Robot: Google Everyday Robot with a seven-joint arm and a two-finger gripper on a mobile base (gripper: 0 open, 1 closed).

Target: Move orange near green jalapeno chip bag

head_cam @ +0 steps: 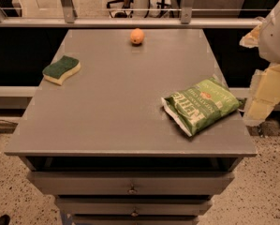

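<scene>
Orange (137, 36): small, round and smooth. I see it at 12 o'clock on the top, close to the far edge, alone.
Bag (201, 105): a puffy, crinkled green pillow with white lettering and a pale sealed end. It lies flat and skewed at about 4 o'clock, its right end reaching the table's right edge. It is well apart from the orange.
Sponge (61, 70): a wavy-sided block, rough dark green pad on top and soft yellow foam beneath, at 10 o'clock near the left edge.
Gripper (266, 95): off the table at 3 o'clock, just beyond the bag's right end. I see pale yellow blocky parts hanging under a white rounded shell. It touches nothing that I can see, and it is fully open.
Top (116, 111): flat, matte grey, rectangular, with a plain square lip at the front.
Drawers (130, 184): grey fronts stacked under the top at 6 o'clock, each with a small metal knob. All are pushed in, so I cannot see any contents. A dark slot runs between the top and the first front.
Rail (130, 22): a pale metal bar with upright posts at 12 o'clock, behind the table.
Floor (266, 196): speckled, stone-like, at 5 and 7 o'clock.
</scene>
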